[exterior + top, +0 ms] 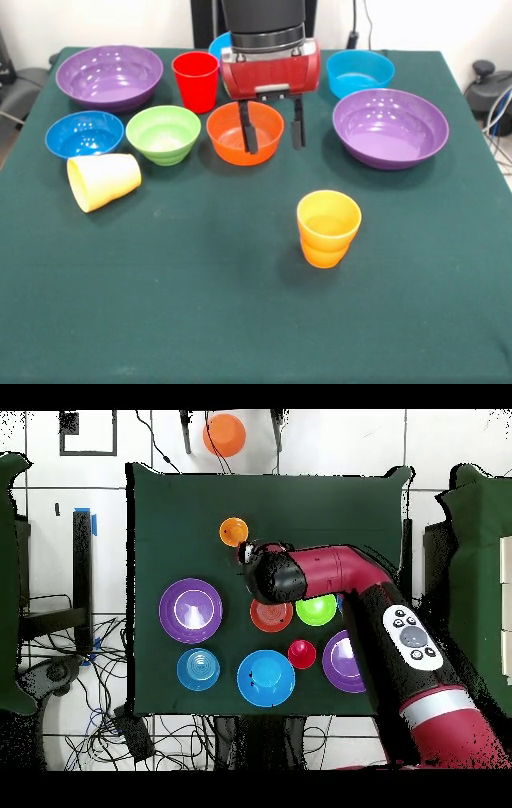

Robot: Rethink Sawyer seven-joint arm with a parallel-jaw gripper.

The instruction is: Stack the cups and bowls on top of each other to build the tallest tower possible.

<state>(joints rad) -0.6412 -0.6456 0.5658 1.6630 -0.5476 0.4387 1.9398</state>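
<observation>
At the upper left of the front view we are seeing a wide purple bowl point(110, 76), with a dark blue bowl point(84, 134) below it and the yellow cup point(103, 182) lying on its side. Moving right, a green bowl point(163, 134), an upright red cup point(195, 81) and an orange bowl point(245, 133) are sitting apart on the green worktop point(200, 320). The gripper point(273, 128) is hanging open and empty over the table between the orange bowl and the orange cup. Further right are standing the orange cup point(328, 228), a cyan bowl point(360, 73) and a second purple bowl point(390, 127).
</observation>
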